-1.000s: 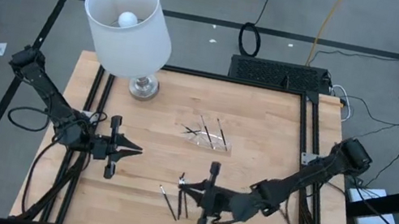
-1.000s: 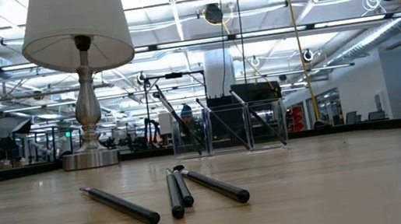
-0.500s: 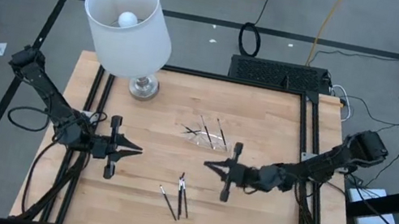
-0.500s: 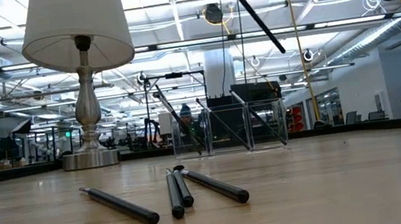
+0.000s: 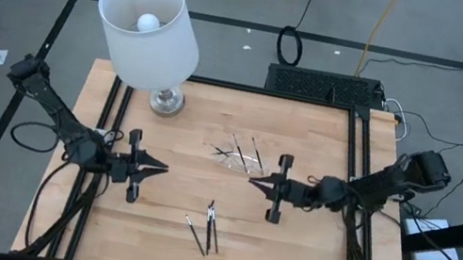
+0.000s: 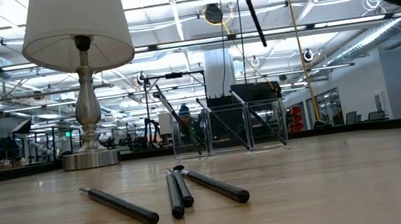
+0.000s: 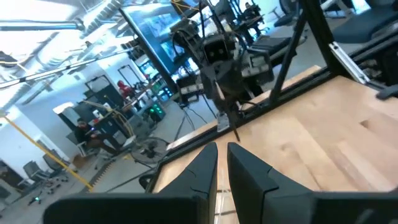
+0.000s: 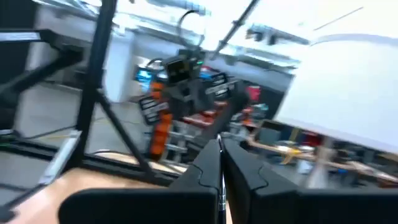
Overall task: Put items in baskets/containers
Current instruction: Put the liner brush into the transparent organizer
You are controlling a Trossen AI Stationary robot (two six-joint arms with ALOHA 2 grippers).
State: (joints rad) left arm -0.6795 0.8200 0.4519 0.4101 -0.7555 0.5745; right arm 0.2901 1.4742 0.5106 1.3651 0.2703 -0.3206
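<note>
Above the table (image 5: 156,232), right claw (image 5: 253,183), clamped on one stick (image 6: 250,7), has moved toward the tray (image 5: 241,158); three sticks (image 5: 206,232) remain. Left claw (image 5: 165,171), narrow, waits.

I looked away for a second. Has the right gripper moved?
Yes. In the high view the right gripper, shut on a stick, has gone from over the loose sticks toward the clear tray.
</note>
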